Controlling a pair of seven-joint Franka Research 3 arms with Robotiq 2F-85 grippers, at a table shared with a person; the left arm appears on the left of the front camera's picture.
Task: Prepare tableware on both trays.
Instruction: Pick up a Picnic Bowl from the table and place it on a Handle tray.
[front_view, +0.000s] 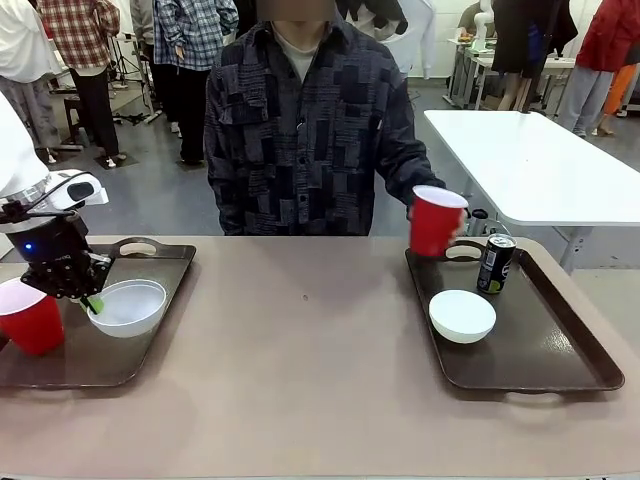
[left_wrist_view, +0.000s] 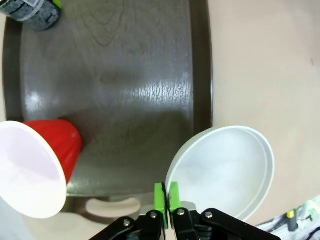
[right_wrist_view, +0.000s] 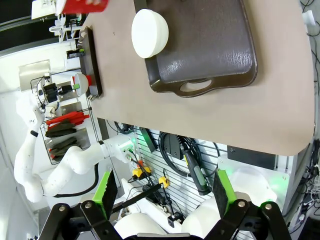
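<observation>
Left gripper, pads pressed together on the rim of a white bowl above the left tray; red cup beside it, can at the far end; right gripper spread wide, clear of the table; person's hand holds a second cup over the right tray, which carries another bowl and can.

A cup sat on the left tray, with a bowl held above it; another bowl and a can sat on the right tray.

The left red cup and left tray run off the picture's left edge, and the person's hand hides behind the right red cup.
</observation>
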